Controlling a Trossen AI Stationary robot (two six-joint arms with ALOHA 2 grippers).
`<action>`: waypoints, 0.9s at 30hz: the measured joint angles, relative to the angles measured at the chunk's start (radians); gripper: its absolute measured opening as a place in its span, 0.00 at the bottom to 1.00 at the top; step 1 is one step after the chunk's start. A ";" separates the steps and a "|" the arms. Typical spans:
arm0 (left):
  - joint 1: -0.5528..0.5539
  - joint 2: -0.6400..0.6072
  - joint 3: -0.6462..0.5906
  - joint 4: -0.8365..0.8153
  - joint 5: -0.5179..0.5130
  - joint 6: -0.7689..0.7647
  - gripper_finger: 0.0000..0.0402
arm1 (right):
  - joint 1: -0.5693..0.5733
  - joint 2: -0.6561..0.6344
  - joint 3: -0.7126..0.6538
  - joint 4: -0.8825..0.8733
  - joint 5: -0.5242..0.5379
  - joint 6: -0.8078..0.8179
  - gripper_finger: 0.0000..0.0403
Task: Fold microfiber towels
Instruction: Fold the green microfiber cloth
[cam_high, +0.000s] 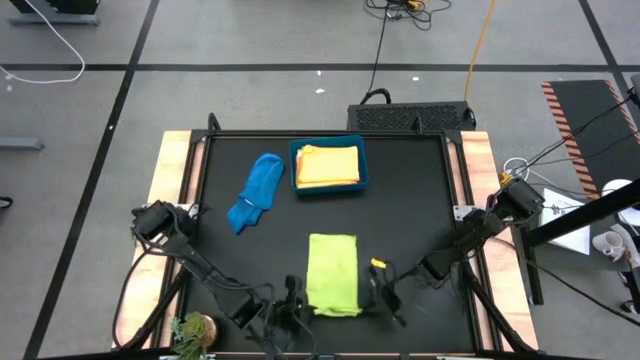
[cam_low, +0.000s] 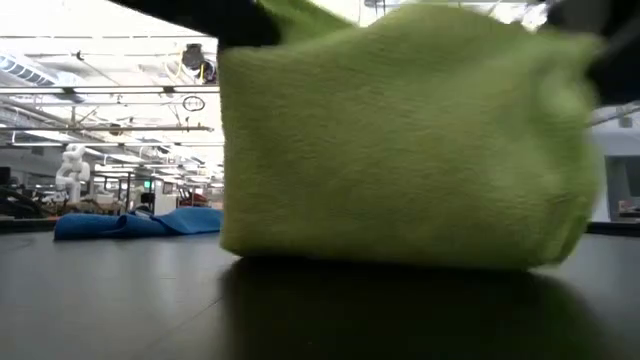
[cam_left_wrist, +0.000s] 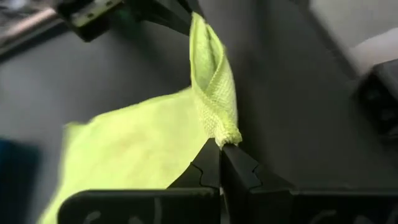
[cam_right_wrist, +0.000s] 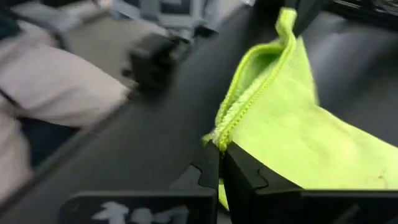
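Lime fuzzy towel (cam_high: 333, 274), folded rectangle on black surface (cam_high: 410, 215); left hand (cam_left_wrist: 220, 163), right hand (cam_right_wrist: 219, 163) each pinch stitched corner.

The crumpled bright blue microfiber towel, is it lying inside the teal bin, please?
No, the bright blue microfiber towel lies on the black tabletop beside the teal bin.

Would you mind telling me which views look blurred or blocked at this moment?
Low view: the lime green towel fills most of the picture, soft and out of focus. Left wrist view: background smeared, pinched towel corner sharp. Right wrist view: background streaked with blur. High view: clear.
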 joint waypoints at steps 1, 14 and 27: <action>-0.004 0.000 0.000 -0.017 -0.034 -0.006 0.00 | -0.013 0.000 0.004 -0.017 0.016 -0.006 0.00; 0.115 0.000 0.000 -0.240 -0.089 -0.061 0.00 | -0.151 -0.023 0.003 -0.180 0.138 0.064 0.00; 0.268 -0.205 -0.356 0.170 0.000 0.030 0.00 | -0.280 -0.142 -0.219 0.034 0.131 0.105 0.00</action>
